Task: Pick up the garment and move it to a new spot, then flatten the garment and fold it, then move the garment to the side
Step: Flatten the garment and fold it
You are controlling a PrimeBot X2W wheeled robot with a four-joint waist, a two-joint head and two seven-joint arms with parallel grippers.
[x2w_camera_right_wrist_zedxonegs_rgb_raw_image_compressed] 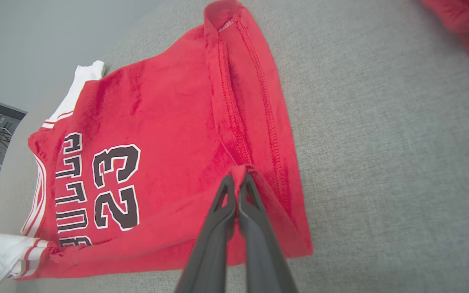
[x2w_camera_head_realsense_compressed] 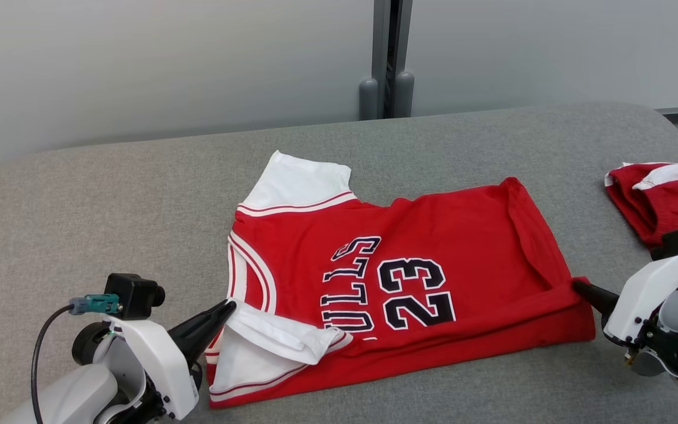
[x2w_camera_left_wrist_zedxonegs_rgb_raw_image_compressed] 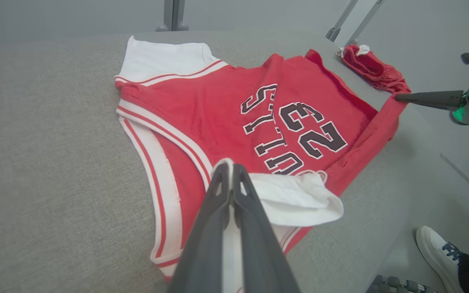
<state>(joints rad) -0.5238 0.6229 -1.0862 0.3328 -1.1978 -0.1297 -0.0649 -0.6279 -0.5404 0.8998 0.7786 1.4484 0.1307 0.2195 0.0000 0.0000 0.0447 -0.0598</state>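
From the head, a red jersey with a black 23 lies across the middle of the grey cloth-covered table, its neck toward the robot's left and its hem toward the right. The left hand is pinched shut on the near white sleeve, which is turned over onto the red body. The right hand is clamped on the near hem corner. A second red garment lies well apart at the table's right edge. In the left wrist view, the two dark fingers meet on the sleeve's white edge, the right hand holds the far corner raised off the table, and a white shoe stands on the floor beside the table. In the right wrist view, the fingers are closed together on a bunched bit of red hem.
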